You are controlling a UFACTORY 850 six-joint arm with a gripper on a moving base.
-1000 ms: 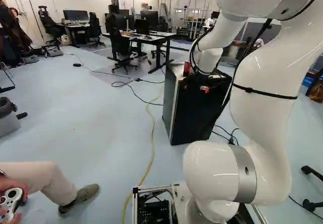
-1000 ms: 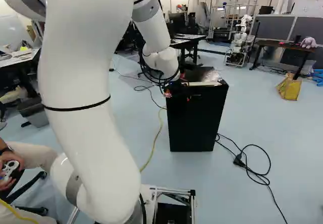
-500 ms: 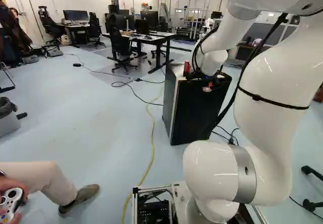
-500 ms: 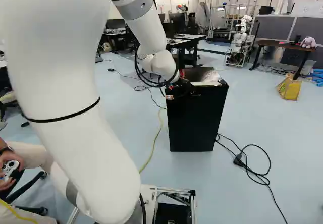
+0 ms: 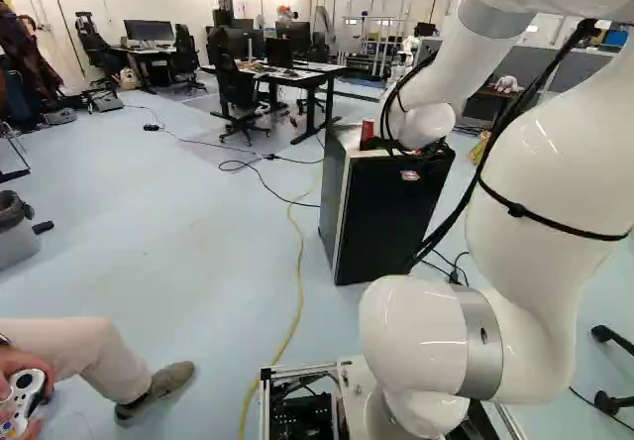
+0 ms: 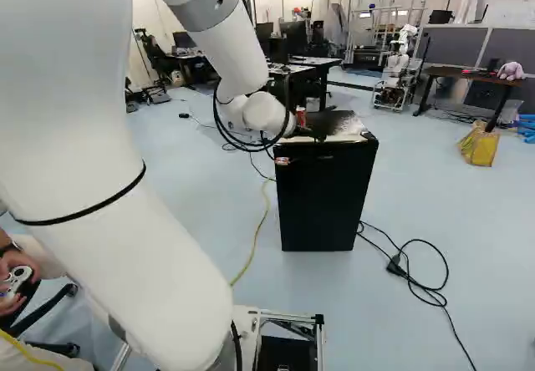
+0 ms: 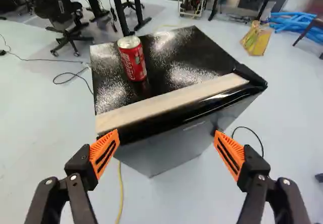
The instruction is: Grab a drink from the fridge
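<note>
1. nothing is grabbed: the red can (image 7: 133, 60) stands upright on the black fridge (image 5: 391, 217), at eleven o'clock, taking twelve as straight ahead of the gripper (image 7: 166, 135).
2. left to do, i judge: reach over the top's near edge, swing towards eleven, bring the can between the fingers, close, lift.
3. the arm (image 6: 75, 145) arches forward, its forearm sloping down to a wrist (image 6: 266, 114) by the fridge top, roughly twelve o'clock from the base.
4. pincer: spread wide, holding nothing.

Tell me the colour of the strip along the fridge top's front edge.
Pale wood colour, a light beige strip; the wrist view shows it best.
</note>
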